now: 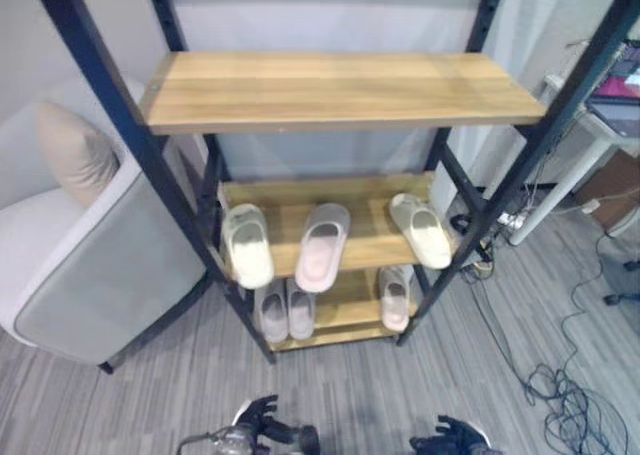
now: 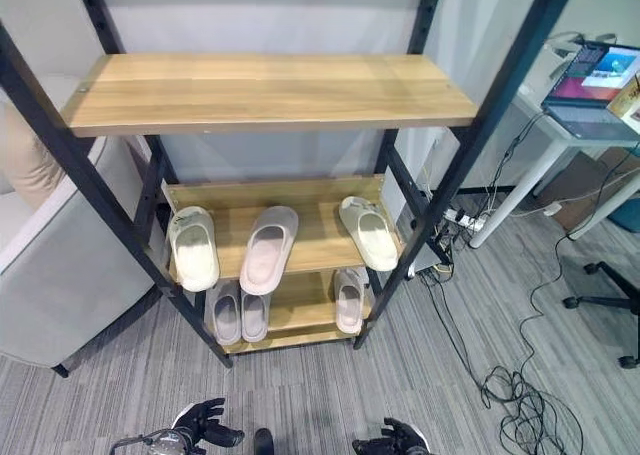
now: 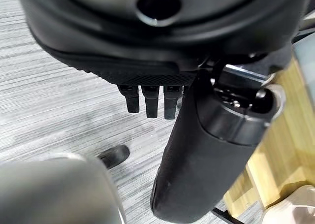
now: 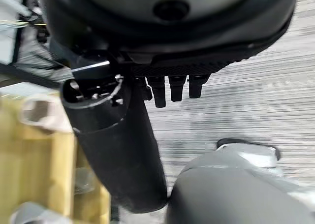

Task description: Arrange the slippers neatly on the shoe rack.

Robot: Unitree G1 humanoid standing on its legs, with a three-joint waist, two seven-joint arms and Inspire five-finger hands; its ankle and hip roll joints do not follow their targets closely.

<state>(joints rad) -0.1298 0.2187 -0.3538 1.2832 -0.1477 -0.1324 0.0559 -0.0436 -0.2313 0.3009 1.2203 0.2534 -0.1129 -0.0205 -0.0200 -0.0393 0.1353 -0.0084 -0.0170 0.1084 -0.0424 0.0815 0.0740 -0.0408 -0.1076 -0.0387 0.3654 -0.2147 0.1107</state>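
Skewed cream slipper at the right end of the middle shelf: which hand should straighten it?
Probably the right hand. The tilted cream slipper lies on the shoe rack's right side, on that arm's side. The left hand hangs low too, and would need to cross past the pink slipper.

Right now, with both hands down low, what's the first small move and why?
Probably reach the right hand toward the cream slipper at the middle shelf's right end: it lies angled, unlike the straighter pink slipper beside it. Both hands hold nothing; left hand hangs low.
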